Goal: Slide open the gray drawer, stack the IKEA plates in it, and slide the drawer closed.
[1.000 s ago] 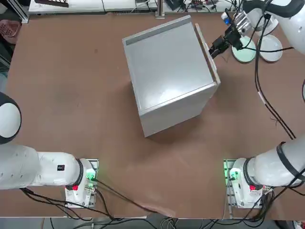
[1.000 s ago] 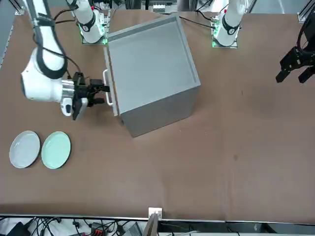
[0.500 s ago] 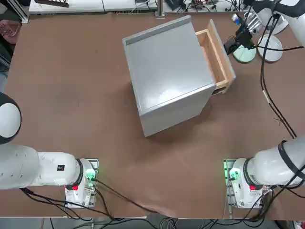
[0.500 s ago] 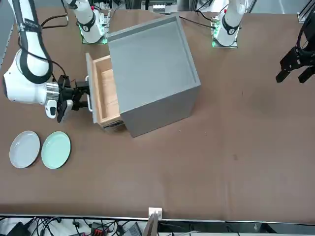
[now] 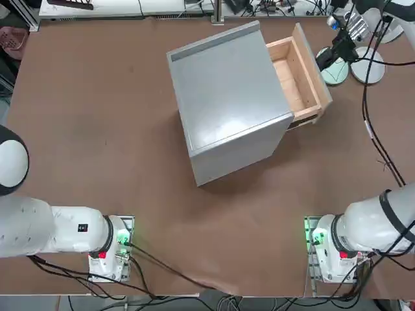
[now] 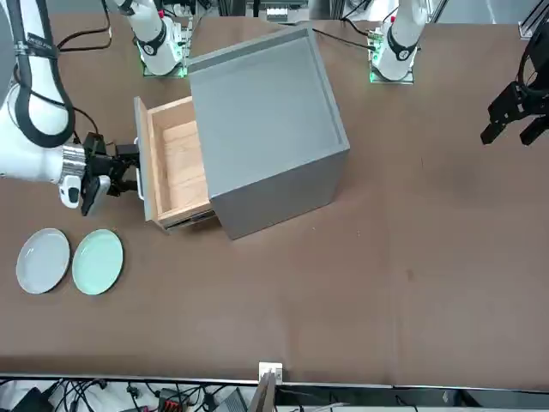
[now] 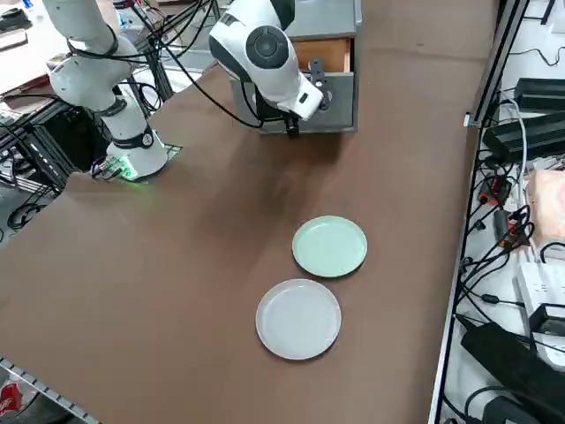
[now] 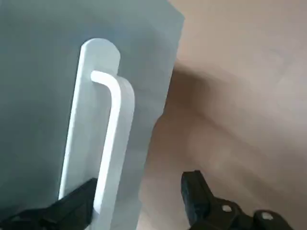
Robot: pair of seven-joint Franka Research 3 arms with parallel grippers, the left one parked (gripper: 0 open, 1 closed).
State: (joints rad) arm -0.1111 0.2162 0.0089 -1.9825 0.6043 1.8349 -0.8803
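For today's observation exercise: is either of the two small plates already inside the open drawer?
No: the green plate and white plate lie side by side on the table, and the drawer holds only bare wood.

Light: bright, even, from overhead.
Shadows: soft, beside the large gray box cabinet (image 5: 227, 103) on the brown bench (image 5: 97, 129).
Glare: faint sheen on the cabinet top.
Focus: wrist view soft, blurred close up.

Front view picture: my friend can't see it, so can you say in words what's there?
A gray cabinet sits on a brown table with its drawer pulled open, showing an empty wooden inside. The right gripper is at the drawer's front, its fingers on either side of the handle. A mint plate and a white plate lie side by side nearby.
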